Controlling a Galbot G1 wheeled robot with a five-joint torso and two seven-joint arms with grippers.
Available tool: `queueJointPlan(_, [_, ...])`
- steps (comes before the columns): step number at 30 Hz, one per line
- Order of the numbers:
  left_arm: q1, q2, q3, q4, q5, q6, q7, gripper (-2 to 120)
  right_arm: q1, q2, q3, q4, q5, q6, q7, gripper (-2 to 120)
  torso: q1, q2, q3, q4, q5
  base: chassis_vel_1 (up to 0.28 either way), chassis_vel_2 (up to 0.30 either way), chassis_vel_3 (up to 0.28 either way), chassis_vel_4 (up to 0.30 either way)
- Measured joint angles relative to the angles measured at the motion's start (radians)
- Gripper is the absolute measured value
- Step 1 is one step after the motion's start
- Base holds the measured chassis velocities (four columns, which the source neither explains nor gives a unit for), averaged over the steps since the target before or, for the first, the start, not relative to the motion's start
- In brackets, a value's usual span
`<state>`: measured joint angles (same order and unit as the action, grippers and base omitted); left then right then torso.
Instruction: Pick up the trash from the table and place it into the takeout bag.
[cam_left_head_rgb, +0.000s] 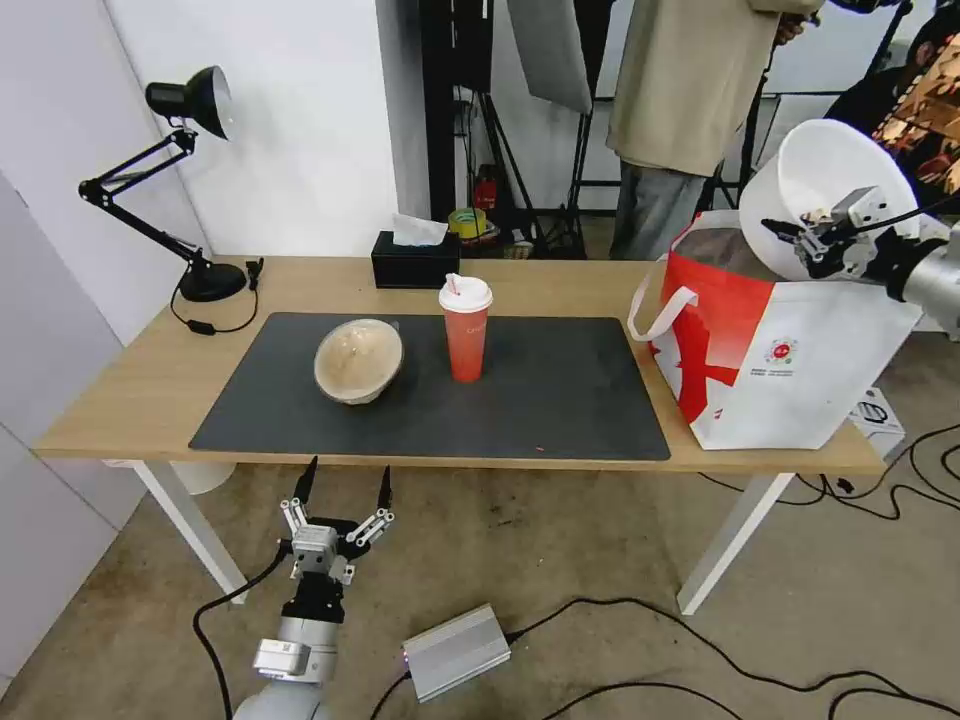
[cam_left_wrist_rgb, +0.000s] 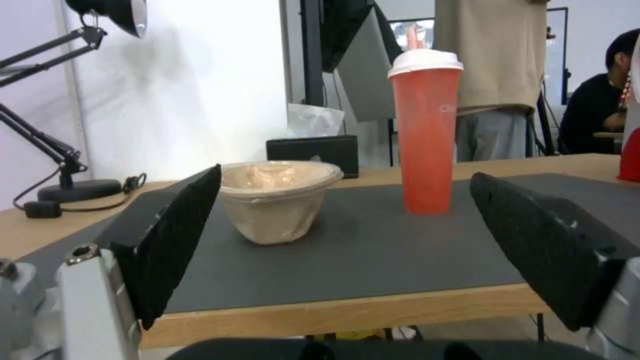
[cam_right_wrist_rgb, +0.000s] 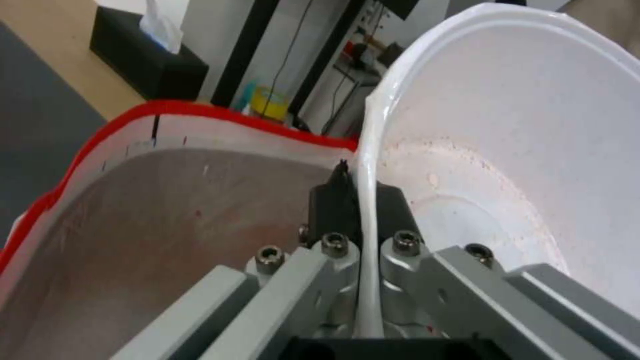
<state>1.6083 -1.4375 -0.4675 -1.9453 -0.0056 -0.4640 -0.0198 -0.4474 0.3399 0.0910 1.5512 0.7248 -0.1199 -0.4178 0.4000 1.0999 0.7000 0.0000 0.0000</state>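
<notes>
Light wood is running the length of the table, with a dark grey mat covering its middle and the takeout bag standing open at its right end. The step in hand looks like the drop-off of the first piece of trash. The right gripper is holding the white bowl above the bag's mouth, tipped on its side so its opening is facing outward. In the right wrist view the bowl's thin rim is passing between the two dark fingers, which are pinching it narrowly, one on each face of the wall; the bowl's pink-stained inside is lying to one side of them and the bag's foil lining is opening beneath.

The next move probably calls for lowering the bowl further into the opening before the fingers part, so the rim is not catching on the bag's red edge.

The left gripper is hovering in front of the table's front edge, a little above the table top, fingers spread wide and holding nothing. Ahead of it on the mat, the beige bowl and the red cup are standing near each other, well apart from those fingers.
</notes>
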Motion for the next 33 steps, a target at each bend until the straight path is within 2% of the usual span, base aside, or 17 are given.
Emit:
queueJointPlan(5, [-0.002,-0.004,0.000,0.003,0.000,-0.001,0.000,100,-0.006,-0.006,0.001,0.005,-0.002,-0.002,-0.001,2,0.000,0.000,0.000,0.0000,0.0000,0.000,0.000,0.000,0.000])
queueJointPlan(7, [-0.002,-0.007,0.002,0.005,0.000,-0.002,0.000,100,-0.006,-0.008,-0.001,0.008,-0.002,-0.003,-0.001,13,0.000,0.000,0.000,0.0000,-0.0001,0.000,0.000,0.000,0.000])
queueJointPlan(9, [-0.002,-0.008,0.002,0.005,0.000,-0.002,0.000,100,-0.006,-0.009,-0.003,0.010,-0.003,-0.003,-0.001,15,0.000,0.000,0.000,0.0000,-0.0001,0.000,0.000,0.000,0.000])
queueJointPlan(13, [-0.001,-0.012,0.003,0.006,0.000,-0.005,0.000,100,-0.008,-0.010,-0.008,0.011,-0.009,-0.004,-0.004,34,0.000,0.000,0.000,0.0000,0.0000,0.000,0.000,0.000,0.000])
queueJointPlan(14, [-0.001,-0.012,0.003,0.006,0.000,-0.005,0.000,100,-0.008,-0.010,-0.008,0.011,-0.009,-0.004,-0.004,34,0.000,0.000,0.000,0.0000,0.0000,0.000,0.000,0.000,0.000])
queueJointPlan(17, [0.001,-0.013,0.003,0.006,0.001,-0.007,0.000,100,-0.009,-0.010,-0.008,0.009,-0.011,-0.004,-0.004,47,0.000,0.000,0.000,0.0000,0.0000,0.000,0.000,0.000,0.000])
queueJointPlan(18, [0.001,-0.013,0.003,0.006,0.001,-0.007,0.000,100,-0.009,-0.010,-0.008,0.009,-0.011,-0.004,-0.004,47,0.000,0.000,0.000,0.0000,0.0000,0.000,0.000,0.000,0.000])
queueJointPlan(22, [0.004,-0.016,0.005,0.006,0.002,-0.009,0.000,100,-0.009,-0.011,-0.008,0.006,-0.013,-0.004,-0.005,65,0.000,0.000,0.000,0.0000,-0.0001,0.000,0.000,0.000,0.000])
queueJointPlan(23, [0.004,-0.016,0.005,0.006,0.002,-0.009,0.000,100,-0.009,-0.011,-0.008,0.006,-0.013,-0.004,-0.005,65,0.000,0.000,0.000,0.0000,-0.0001,0.000,0.000,0.000,0.000])
queueJointPlan(27, [0.005,-0.016,0.006,0.006,0.003,-0.013,0.001,100,-0.009,-0.013,-0.005,0.006,-0.014,-0.004,-0.005,84,0.000,0.000,0.000,0.0000,-0.0001,0.000,0.000,0.000,0.000])
queueJointPlan(28, [0.005,-0.016,0.006,0.006,0.003,-0.013,0.001,100,-0.009,-0.013,-0.005,0.006,-0.014,-0.004,-0.005,84,0.000,0.000,0.000,0.0000,-0.0001,0.000,0.000,0.000,0.000])
queueJointPlan(31, [0.006,-0.017,0.006,0.006,0.003,-0.015,0.001,100,-0.010,-0.016,-0.001,0.008,-0.014,-0.004,-0.005,95,0.000,0.000,0.000,0.0000,0.0000,0.000,0.000,0.000,0.000])
queueJointPlan(33, [0.006,-0.017,0.006,0.006,0.003,-0.016,0.001,100,-0.011,-0.019,-0.001,0.009,-0.014,-0.004,-0.005,96,0.000,0.000,0.000,0.0000,-0.0001,0.000,0.000,0.000,0.000])
